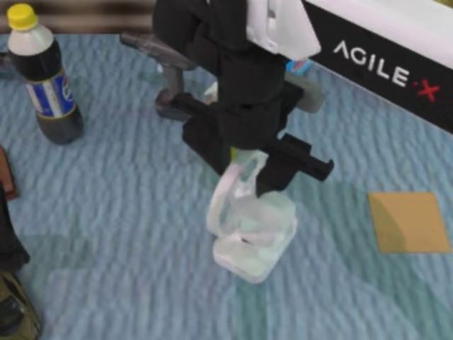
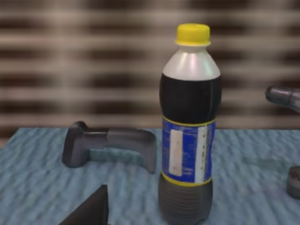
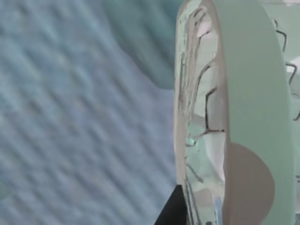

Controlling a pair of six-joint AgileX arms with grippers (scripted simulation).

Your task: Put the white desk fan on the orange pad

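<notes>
The right gripper (image 1: 244, 159) comes down from above onto the round head of the white desk fan (image 1: 249, 227), which stands near the middle of the table on its rounded base. Its dark finger bar lies across the top of the ring, a sensible hold, I judge, since the ring is the narrow part two fingers can span while the base keeps the fan upright. Whether the fingers are pressed on the ring or merely around it I cannot tell: in the right wrist view the ring stands edge-on in the right part of the frame, with only a dark finger tip at its foot. The orange pad (image 1: 409, 222) lies flat well to the right, bare and apart from the fan. The left arm (image 1: 10, 283) sits parked at the near left edge; its pincer's state is not shown. The table wears a rippled blue cloth (image 1: 127, 212). A cola bottle (image 1: 42, 74) stands far left, a grey scanner-like handle (image 2: 110, 147) beyond it, and a slatted wall (image 2: 93, 56) behind.
</notes>
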